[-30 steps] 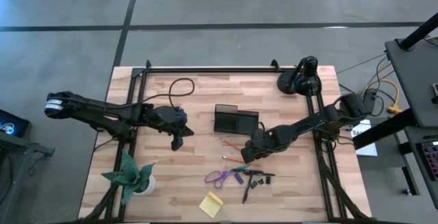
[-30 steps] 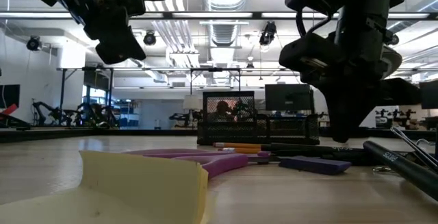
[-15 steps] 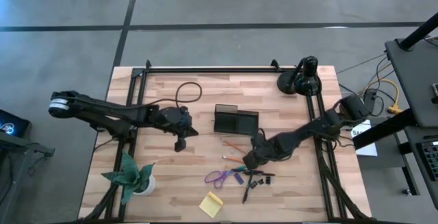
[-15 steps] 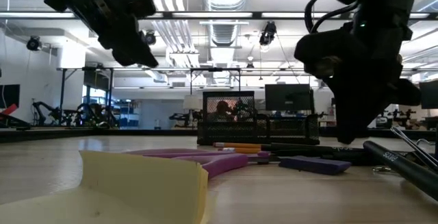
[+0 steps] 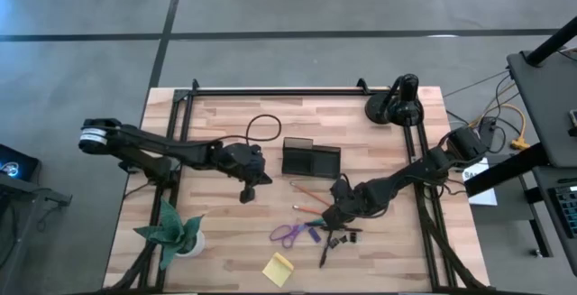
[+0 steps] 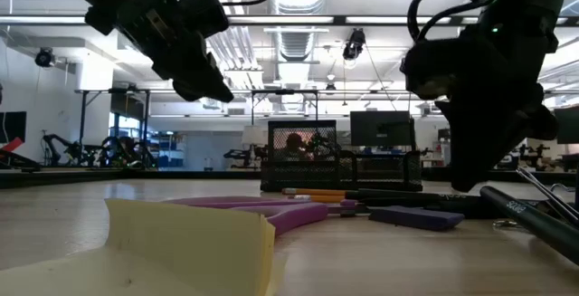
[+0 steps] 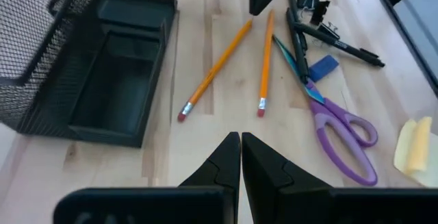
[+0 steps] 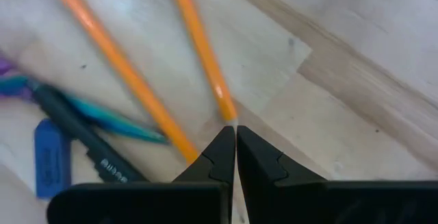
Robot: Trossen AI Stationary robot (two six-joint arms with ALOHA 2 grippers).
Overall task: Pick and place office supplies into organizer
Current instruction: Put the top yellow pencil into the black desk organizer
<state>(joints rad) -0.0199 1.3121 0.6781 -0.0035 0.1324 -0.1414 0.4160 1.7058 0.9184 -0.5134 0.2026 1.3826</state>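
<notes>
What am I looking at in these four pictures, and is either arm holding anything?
Two dark robot arms work over a pale wooden table. One picture looks straight down, one looks level from the tabletop, and two come from cameras on the arms' wrists. The left gripper hangs shut beside the dark mesh organizer tray, holding nothing. The right gripper is shut too and empty, low over two thin orange pencils. Nearby lie purple-handled scissors, a black pen, small black binder clips, a small blue-purple block and a yellow sticky-note pad. A green paper plant stands at one corner.
</notes>
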